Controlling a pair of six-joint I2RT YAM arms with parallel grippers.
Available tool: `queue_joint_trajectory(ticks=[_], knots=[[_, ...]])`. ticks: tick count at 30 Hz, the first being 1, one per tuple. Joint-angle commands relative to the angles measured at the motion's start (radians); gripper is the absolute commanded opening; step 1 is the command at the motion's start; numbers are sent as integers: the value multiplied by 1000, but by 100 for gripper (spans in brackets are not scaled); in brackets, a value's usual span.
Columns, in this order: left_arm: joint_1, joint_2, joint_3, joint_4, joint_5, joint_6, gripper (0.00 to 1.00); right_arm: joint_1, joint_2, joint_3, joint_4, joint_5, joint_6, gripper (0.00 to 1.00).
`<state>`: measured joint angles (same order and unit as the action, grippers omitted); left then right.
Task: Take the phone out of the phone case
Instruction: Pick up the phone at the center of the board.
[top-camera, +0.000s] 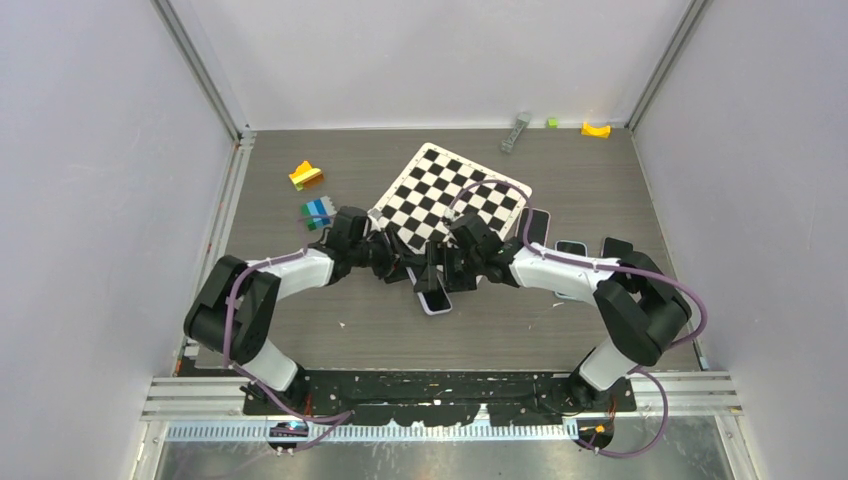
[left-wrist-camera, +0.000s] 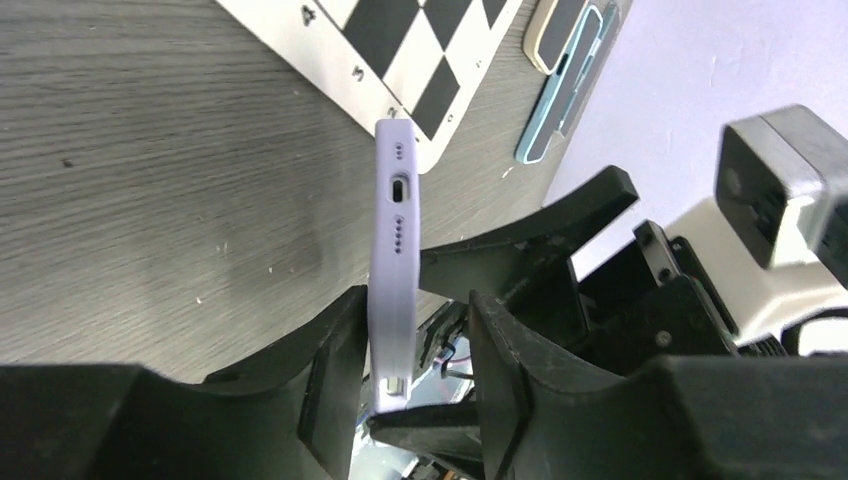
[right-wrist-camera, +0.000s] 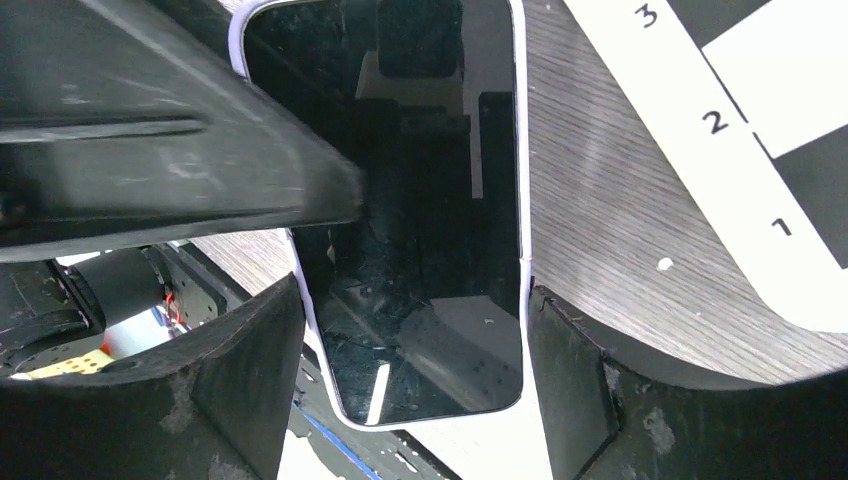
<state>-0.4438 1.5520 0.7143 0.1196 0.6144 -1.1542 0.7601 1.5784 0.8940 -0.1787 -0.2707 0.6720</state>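
Note:
The phone (right-wrist-camera: 420, 200), black screen up, sits in a pale lavender phone case (top-camera: 436, 298) held off the table between the two arms. My right gripper (right-wrist-camera: 412, 300) is shut across the case's width, a finger pressed on each long edge. In the left wrist view the phone case (left-wrist-camera: 395, 250) shows edge-on, with its port and speaker holes. My left gripper (left-wrist-camera: 418, 320) straddles that edge. Its left finger (left-wrist-camera: 335, 350) touches the case and its right finger (left-wrist-camera: 500, 360) stands apart from it. One left finger (right-wrist-camera: 180, 130) crosses over the screen in the right wrist view.
A checkerboard sheet (top-camera: 450, 195) lies just behind the grippers. Three more phones (top-camera: 570, 248) lie at the right, one in a blue case (left-wrist-camera: 560, 90). Coloured blocks (top-camera: 306, 175) sit at the left, with small items (top-camera: 596, 129) along the back wall.

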Motion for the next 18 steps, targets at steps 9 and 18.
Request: queue_joint_trajectory(ticks=[9,18], knots=[[7,16,68,11,0,24,0,22,-10,114,68,33,5,57],[236,-177,237,-59,132,69,0,-80,-303,106,48,74,66,100]])
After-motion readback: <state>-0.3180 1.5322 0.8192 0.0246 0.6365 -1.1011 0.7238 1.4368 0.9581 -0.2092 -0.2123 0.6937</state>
